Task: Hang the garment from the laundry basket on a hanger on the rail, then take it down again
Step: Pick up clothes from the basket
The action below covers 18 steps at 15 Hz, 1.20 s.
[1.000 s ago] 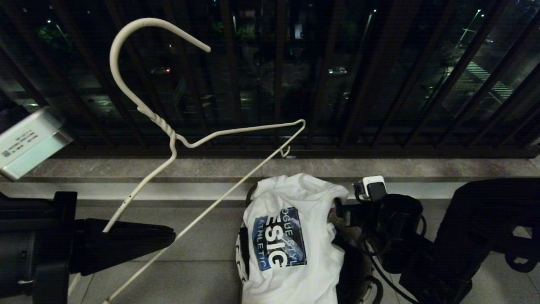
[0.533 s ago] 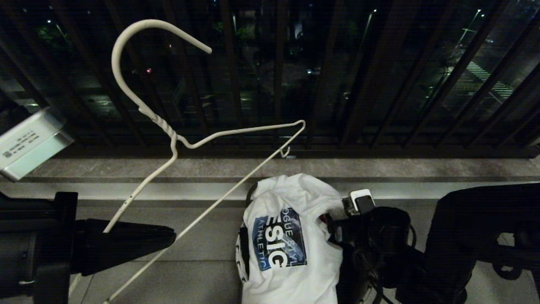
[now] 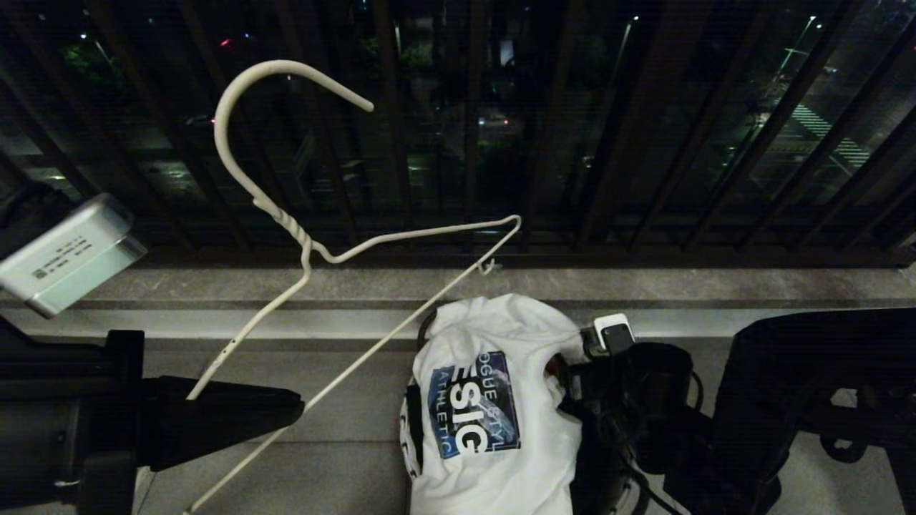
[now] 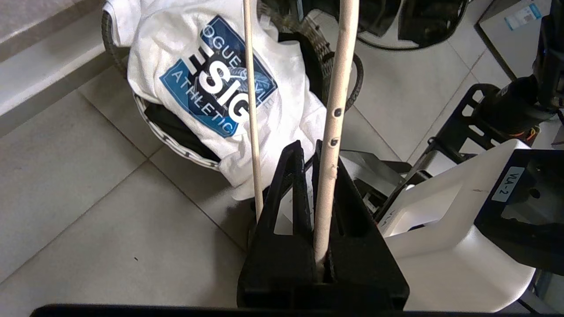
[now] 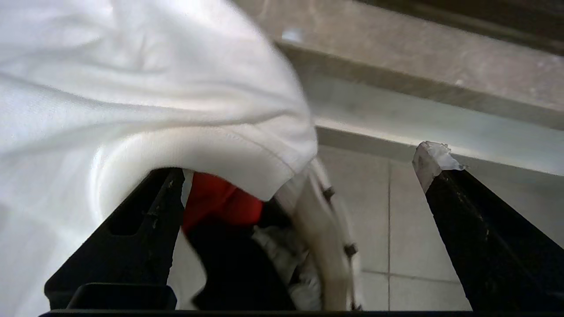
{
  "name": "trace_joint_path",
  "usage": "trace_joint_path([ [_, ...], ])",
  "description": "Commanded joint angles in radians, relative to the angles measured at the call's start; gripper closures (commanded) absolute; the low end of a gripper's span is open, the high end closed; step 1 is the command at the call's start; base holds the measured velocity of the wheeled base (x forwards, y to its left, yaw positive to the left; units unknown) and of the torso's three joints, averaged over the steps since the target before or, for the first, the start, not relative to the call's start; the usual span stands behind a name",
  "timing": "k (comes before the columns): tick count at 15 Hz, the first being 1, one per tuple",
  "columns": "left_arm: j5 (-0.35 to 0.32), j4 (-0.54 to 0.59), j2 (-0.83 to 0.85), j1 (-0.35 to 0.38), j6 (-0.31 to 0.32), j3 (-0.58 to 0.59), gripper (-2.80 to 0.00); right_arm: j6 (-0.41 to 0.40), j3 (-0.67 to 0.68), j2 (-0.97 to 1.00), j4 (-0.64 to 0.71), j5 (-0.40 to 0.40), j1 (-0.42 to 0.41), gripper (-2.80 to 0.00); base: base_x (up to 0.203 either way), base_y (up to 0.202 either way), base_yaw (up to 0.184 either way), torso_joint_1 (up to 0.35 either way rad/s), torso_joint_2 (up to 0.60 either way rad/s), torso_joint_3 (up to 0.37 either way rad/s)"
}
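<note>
In the last second the hanger (image 3: 315,243) shifts a little to the right and down in the head view, so its hook now sits lower in the upper left of the frame. The left gripper (image 3: 290,408), at the lower left of that frame, is closed tight on one wire arm of the hanger; in the left wrist view the wire (image 4: 328,176) runs between the two black fingers.

The right gripper (image 3: 569,372) also moves: before it was a bit apart from the cloth on the right side, now it is at the right edge of the garment (image 3: 494,400). Its jaws are wide apart and hold nothing yet. In the right wrist view one finger (image 5: 132,229) sits under the white hem (image 5: 246,163) in the centre of the frame, while the other finger (image 5: 480,224) stays outside at the right, over the bare floor.

The garment lies on top of the laundry basket (image 4: 176,141) at the lower centre of the head view, print facing up. I judge that the pick-up is about to begin; the hanging is not yet started
</note>
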Motion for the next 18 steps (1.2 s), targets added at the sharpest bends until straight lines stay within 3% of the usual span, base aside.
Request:
trace_joint_path([
  [1,-0.002,0.001,0.005,0.0,0.0,0.0,0.0,0.002,-0.01,-0.032,-0.009,-0.001,-0.011,-2.8,0.0,0.0,0.0,0.0,0.0,0.0],
  [4,-0.002,0.001,0.005,0.0,0.002,0.0,0.0,0.001,0.004,-0.098,-0.009,0.0,-0.006,-2.8,0.0,0.0,0.0,0.0,0.0,0.0],
  [8,-0.002,0.001,0.004,0.0,0.002,0.0,0.0,-0.002,0.136,-0.105,-0.009,0.002,-0.012,-2.8,0.0,0.0,0.0,0.0,0.0,0.0],
  [18,-0.002,0.001,0.014,0.0,0.014,0.006,0.0,0.007,0.14,-0.04,-0.009,0.001,-0.016,-2.8,0.0,0.0,0.0,0.0,0.0,0.0],
])
